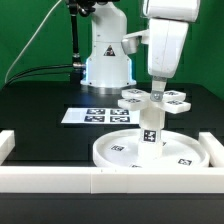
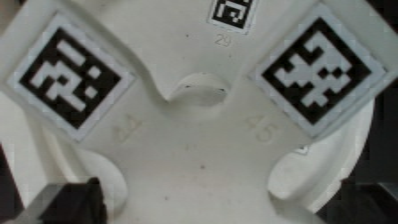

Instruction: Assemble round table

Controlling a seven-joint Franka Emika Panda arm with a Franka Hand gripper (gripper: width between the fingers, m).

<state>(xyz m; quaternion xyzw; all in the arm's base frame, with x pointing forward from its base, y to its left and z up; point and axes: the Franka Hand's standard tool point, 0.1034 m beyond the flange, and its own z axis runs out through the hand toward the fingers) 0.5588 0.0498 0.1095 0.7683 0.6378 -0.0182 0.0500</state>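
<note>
The exterior view shows the gripper (image 1: 157, 97) spread wide, gripping nothing, above the cross-shaped base (image 1: 155, 99), leg (image 1: 151, 128) and round disc (image 1: 150, 152). The wrist view shows the base's tags (image 2: 324, 72) close up.

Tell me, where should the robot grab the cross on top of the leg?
Probably around the middle of the cross, coming straight down from above. It lies flat on the upright leg with its arms sticking out sideways. The notches between the arms leave a narrow waist the fingers could close on.
</note>
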